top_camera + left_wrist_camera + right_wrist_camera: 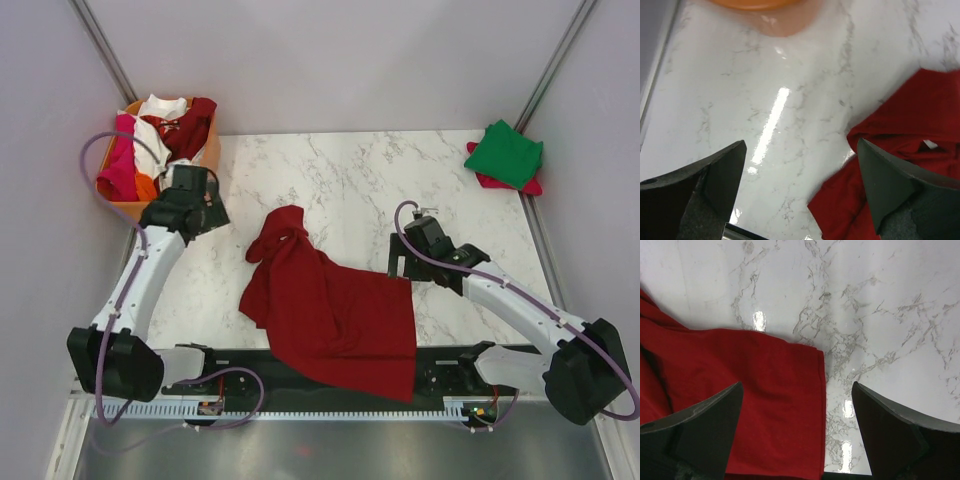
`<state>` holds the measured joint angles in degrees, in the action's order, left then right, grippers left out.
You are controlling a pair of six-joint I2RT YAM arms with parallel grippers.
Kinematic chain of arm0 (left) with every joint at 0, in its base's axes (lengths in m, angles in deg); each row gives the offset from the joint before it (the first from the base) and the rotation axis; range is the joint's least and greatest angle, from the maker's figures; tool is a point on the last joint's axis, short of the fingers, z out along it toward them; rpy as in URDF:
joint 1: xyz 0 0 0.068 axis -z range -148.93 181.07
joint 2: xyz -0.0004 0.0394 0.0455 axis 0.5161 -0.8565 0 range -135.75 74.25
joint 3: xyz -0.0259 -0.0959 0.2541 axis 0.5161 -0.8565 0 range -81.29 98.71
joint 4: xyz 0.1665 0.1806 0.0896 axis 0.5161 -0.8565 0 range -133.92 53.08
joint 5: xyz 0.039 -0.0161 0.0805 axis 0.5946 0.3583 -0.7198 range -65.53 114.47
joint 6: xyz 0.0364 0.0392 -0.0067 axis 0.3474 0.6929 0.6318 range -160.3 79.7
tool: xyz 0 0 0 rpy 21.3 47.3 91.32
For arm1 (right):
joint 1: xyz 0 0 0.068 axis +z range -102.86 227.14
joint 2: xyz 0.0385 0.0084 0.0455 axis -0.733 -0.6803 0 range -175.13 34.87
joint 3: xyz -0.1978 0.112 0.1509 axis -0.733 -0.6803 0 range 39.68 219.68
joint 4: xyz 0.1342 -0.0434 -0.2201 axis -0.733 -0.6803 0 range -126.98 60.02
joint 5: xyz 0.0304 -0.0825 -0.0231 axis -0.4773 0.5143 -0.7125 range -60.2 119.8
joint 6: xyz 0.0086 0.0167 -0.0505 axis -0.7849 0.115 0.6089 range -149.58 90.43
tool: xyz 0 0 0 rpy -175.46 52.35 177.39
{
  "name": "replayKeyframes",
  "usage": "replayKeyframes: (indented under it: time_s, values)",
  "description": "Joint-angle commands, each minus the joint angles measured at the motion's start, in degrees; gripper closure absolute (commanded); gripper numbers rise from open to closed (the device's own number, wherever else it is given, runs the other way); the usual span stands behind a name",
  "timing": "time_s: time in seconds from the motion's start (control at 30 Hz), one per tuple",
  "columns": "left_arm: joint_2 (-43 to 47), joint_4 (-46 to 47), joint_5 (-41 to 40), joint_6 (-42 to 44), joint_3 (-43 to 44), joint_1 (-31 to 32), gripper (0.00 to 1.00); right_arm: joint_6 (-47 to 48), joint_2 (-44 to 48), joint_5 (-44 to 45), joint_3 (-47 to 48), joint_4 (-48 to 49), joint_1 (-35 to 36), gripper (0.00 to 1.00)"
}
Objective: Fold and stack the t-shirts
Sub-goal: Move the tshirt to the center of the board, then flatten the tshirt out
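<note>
A dark red t-shirt (335,310) lies crumpled on the marble table, its lower edge hanging over the near rail. My left gripper (200,205) is open and empty, left of the shirt's bunched top (900,145). My right gripper (400,262) is open and empty, just above the shirt's right hem corner (805,385). A folded green t-shirt (505,152) lies on a pink-red one (528,186) at the back right. White (155,125), dark red (192,125), pink-red (120,165) and orange (146,187) shirts fill the basket.
The orange plastic basket (211,150) stands at the back left corner, just behind my left gripper; its rim shows in the left wrist view (760,5). Grey walls and metal posts bound the table. A black rail (230,360) runs along the near edge.
</note>
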<state>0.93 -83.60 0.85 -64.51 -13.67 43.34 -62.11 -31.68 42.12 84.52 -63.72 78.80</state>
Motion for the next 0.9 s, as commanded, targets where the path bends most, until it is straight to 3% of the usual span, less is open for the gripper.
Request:
replayKeyframes:
  time_s: [0.0,0.1,0.13,0.17,0.27,0.37,0.47,0.63,0.87]
  values:
    - [5.03,-0.08,1.63,-1.56,-0.29,-7.87,0.02,0.28,0.62,-0.71,-0.63,2.27,-0.11,0.02]
    - [6.08,3.84,9.42,0.55,0.06,-6.13,0.20,-0.07,0.19,-0.45,-1.60,3.67,-0.11,0.02]
    - [6.17,6.05,10.94,1.69,-0.29,-4.03,0.21,-0.16,-0.16,-0.54,-1.77,4.11,-0.19,0.02]
    - [5.65,7.98,11.74,3.10,-0.46,1.91,0.21,-0.42,-0.95,-0.54,-1.86,4.90,-0.11,0.02]
    - [-3.21,9.59,9.38,6.36,3.56,11.60,0.22,-0.60,-2.36,-1.24,-1.69,5.70,-0.19,0.02]
    - [-14.98,9.59,11.31,6.98,10.33,15.74,0.23,-0.60,-1.40,-0.63,-2.21,5.35,-0.54,0.02]
    - [-25.71,9.59,13.33,13.98,18.32,18.74,0.24,-0.60,1.49,0.07,-3.44,4.56,-2.65,0.02]
    - [-39.85,7.13,5.96,19.72,29.23,21.21,0.24,1.68,4.23,-0.98,-4.23,3.59,-7.22,0.02]
    - [-43.66,3.52,-0.81,20.95,31.26,21.65,0.24,3.00,2.65,-3.26,-4.23,4.38,-8.81,0.02]
